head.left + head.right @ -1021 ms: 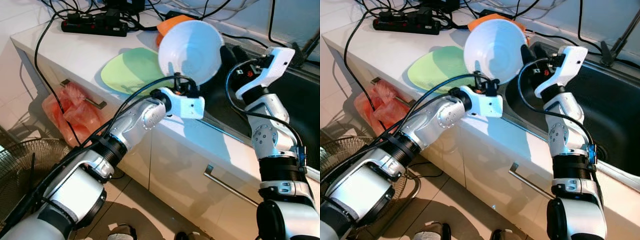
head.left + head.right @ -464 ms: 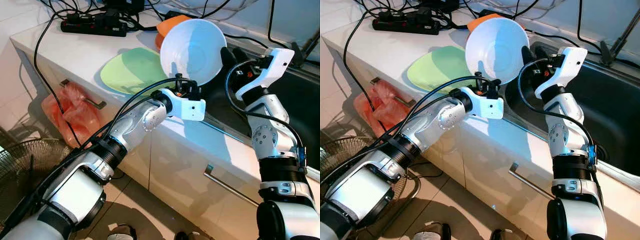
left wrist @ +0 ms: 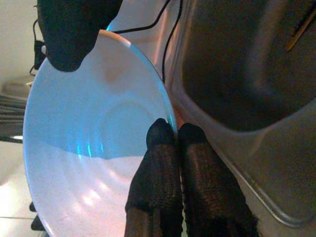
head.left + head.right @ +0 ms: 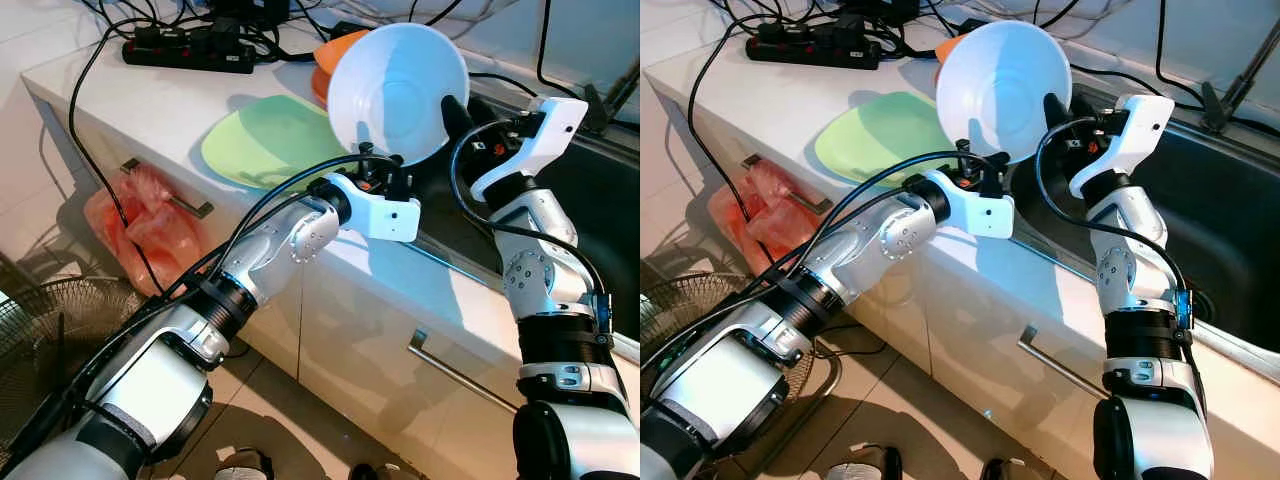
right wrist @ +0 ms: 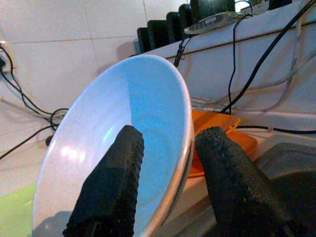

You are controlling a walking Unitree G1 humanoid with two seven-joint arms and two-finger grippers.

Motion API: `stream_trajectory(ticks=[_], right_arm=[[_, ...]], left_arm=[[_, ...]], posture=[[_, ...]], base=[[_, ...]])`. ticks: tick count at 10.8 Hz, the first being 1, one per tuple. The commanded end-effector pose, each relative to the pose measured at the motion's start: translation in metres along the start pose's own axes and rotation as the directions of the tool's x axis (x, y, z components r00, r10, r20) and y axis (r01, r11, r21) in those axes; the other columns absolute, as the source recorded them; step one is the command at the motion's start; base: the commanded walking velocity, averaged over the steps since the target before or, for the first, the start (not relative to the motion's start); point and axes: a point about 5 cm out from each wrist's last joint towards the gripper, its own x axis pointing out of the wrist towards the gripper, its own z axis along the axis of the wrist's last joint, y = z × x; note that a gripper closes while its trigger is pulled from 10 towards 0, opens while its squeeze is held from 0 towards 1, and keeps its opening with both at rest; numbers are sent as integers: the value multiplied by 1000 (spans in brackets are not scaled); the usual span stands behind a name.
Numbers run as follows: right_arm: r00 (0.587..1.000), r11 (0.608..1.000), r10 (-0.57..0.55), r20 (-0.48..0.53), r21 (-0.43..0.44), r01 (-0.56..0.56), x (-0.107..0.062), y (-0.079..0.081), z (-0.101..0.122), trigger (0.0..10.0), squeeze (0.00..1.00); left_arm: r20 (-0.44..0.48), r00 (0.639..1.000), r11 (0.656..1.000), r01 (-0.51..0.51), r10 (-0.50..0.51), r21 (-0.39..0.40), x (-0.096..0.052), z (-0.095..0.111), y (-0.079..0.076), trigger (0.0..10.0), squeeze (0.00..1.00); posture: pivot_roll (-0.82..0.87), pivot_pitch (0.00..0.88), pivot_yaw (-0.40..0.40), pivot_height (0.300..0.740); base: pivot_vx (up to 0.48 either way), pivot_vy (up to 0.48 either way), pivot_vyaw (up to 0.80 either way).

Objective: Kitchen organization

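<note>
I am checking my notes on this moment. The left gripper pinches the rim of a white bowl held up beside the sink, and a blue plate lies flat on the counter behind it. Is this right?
Not quite: the plate lying flat on the counter is green, not blue, as the left eye view shows. The rest holds: the left gripper pinches the rim of the white bowl, held up beside the sink.

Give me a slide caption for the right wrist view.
Right claw open, its fingers straddling the rim of the tilted white plastic bowl, with an orange plate behind.
</note>
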Motion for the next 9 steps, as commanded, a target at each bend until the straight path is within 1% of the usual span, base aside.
stream_trajectory(ticks=[1,5,6,7,9], right_arm=[[1000,1000,-9,-24,8,9,-2,-2,-5,10000,0],[999,1000,-6,-48,16,7,-2,2,-12,10000,0],[998,1000,-21,-63,17,22,-2,1,-15,4471,0],[997,1000,-20,-69,16,22,-2,1,-16,0,0],[996,1000,-19,-86,20,21,-2,1,-19,0,0]], left_arm=[[45,998,999,-36,35,22,2,11,6,10000,0],[74,996,998,-48,45,34,2,18,7,10000,0],[81,996,998,-51,48,35,2,20,7,10000,0],[87,995,998,-52,49,37,1,22,7,10000,0],[95,994,997,-61,56,47,1,24,8,10000,0]], posture=[[61,110,-26,740],[61,110,-26,740],[61,110,-26,740],[61,110,-26,740],[66,106,-29,740]], base=[[0,0,0],[0,0,0],[0,0,0],[0,0,0],[0,0,0]])
